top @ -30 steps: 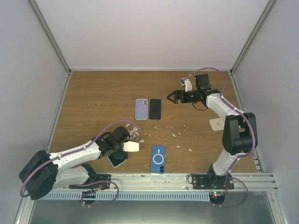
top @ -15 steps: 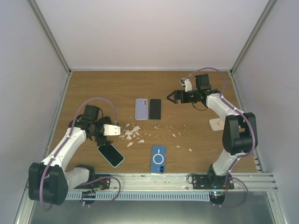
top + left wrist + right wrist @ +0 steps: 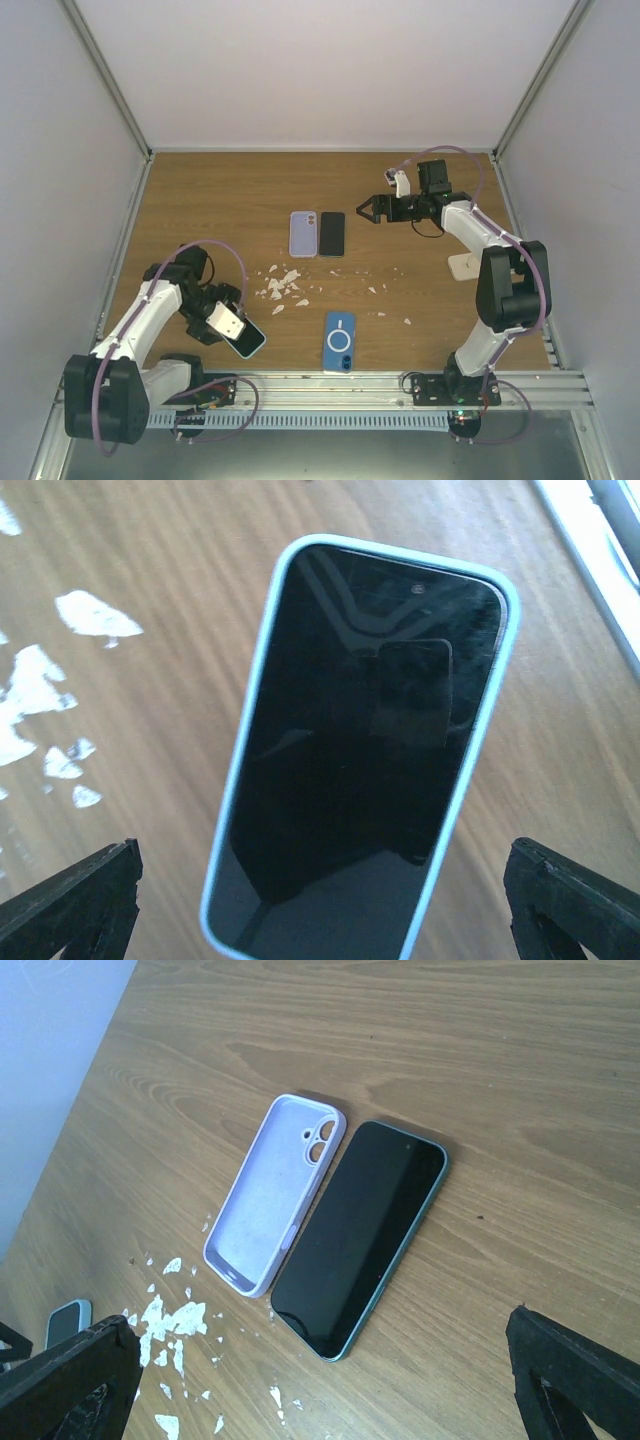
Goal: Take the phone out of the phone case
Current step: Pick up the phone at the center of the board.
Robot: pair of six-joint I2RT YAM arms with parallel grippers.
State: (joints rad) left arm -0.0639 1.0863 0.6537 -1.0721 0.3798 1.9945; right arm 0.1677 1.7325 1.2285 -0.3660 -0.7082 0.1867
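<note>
— Where's your phone [image 3: 360, 770]?
— Inside the light-blue case [image 3: 497, 680], near the worktop's [image 3: 200, 200] front-left corner. The lilac case [image 3: 275, 1195] mid-worktop lies empty.
— Pincers?
— Your left gripper [image 3: 320, 905] hangs wide open above the phone, gripping nothing. Your right gripper [image 3: 368, 209], equally spread and empty, sits toward the back-right.

Overhead camera down on whole table [image 3: 200, 200]; left wrist close above cased phone [image 3: 360, 750], right wrist oblique, farther.

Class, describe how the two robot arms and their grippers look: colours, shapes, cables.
The left arm and right arm have white links and black joints, each trailing a looped purple cable. The left gripper and right gripper have black fingers.
</note>
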